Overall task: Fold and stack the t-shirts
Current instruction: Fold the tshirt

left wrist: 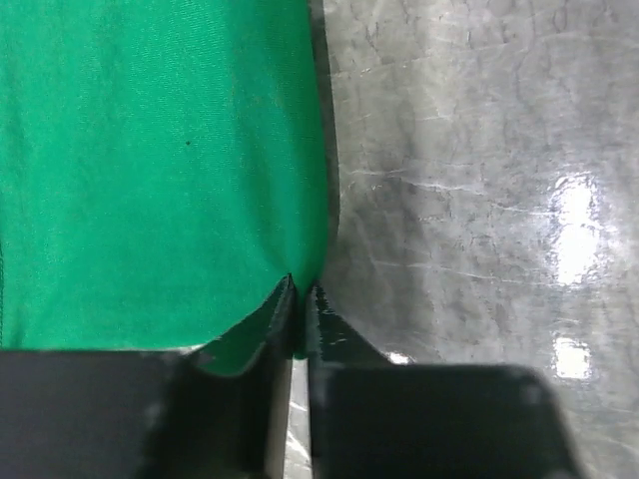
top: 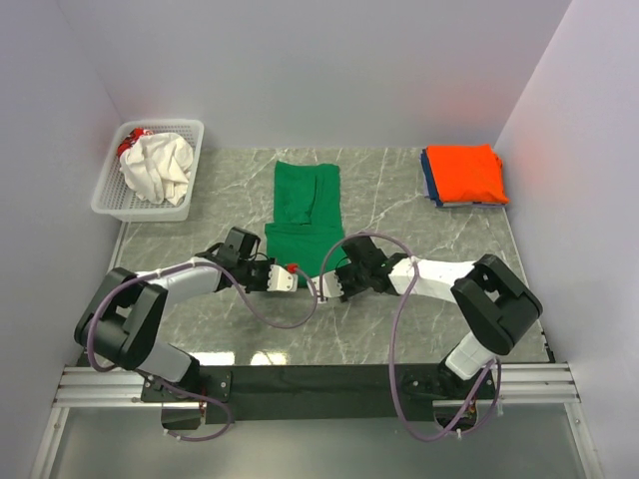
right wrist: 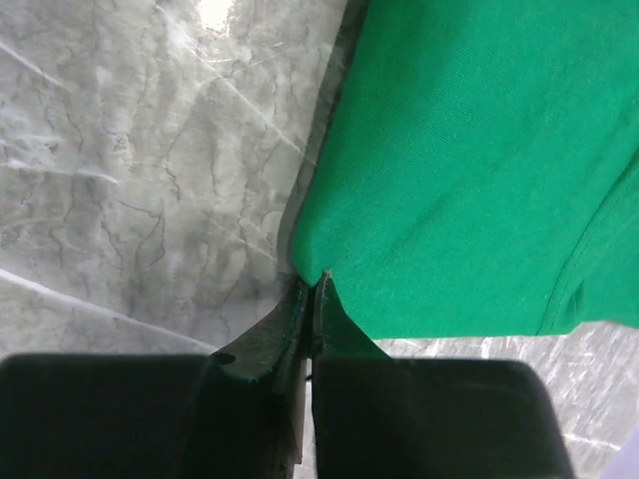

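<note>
Item: green t-shirt [top: 305, 215] [left wrist: 150, 170] [right wrist: 469, 170], lying flat on the middle of the grey marble-patterned table [top: 399, 329], just ahead of both arms.

Position to grippers: the shirt's near end lies between the two grippers. The left gripper [top: 290, 276] [left wrist: 300, 294] meets its near-left corner and the right gripper [top: 334, 282] [right wrist: 315, 289] meets its near-right corner. In each wrist view the fingers are pressed together with a small peak of green cloth nipped between their tips. The rest of the cloth lies on the table beyond them.

Orientation: the long axis runs from the near edge straight toward the far wall. The far half is narrower, with a layer folded over on its left side, and the near half is slightly wider.

Other shirts: an orange t-shirt [top: 464, 172], folded, sits on top of a folded blue t-shirt [top: 429, 188] at the far right corner. A cream-white shirt [top: 158, 168] lies crumpled in the white lattice basket [top: 110, 195] at the far left.
</note>
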Robot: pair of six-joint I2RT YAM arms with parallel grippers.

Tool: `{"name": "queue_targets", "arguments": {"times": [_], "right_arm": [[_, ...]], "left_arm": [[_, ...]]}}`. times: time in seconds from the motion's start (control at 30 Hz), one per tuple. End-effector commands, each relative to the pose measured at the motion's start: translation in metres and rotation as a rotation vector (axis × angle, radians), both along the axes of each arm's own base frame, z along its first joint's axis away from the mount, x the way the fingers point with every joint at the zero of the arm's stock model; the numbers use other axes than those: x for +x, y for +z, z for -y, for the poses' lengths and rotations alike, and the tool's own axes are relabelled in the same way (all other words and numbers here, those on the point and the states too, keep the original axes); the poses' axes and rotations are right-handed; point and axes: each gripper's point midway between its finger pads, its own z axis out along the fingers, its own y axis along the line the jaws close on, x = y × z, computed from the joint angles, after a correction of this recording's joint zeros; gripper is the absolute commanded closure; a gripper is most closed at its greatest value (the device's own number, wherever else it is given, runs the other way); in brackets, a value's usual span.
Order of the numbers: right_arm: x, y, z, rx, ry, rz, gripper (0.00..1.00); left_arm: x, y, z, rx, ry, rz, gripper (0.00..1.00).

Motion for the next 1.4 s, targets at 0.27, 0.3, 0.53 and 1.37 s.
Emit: {"name": "queue_targets", "arguments": {"times": [0.27, 0.3, 0.53, 1.37], "right_arm": [[-0.065, 0.06, -0.006, 0.095, -0.015, -0.087, 1.0], [-0.074, 0.072, -0.006, 0.133, -0.026, -0.099, 1.0], [-0.149, 0.104, 0.004, 0.176, 0.054, -0.209, 1.0], [-0.006, 0.111, 0.003, 0.206, -0.089, -0.223, 1.0]], "left_arm": [[-0.082, 0.063, 0.011, -0.084, -0.147, -0.076, 0.99], [-0.091, 0.068, 0.012, -0.096, -0.16, -0.079, 0.99], [-0.16, 0.116, 0.012, -0.24, -0.243, -0.172, 0.99], [0.027, 0.133, -0.006, -0.302, 0.117, -0.292, 0.99]]}}
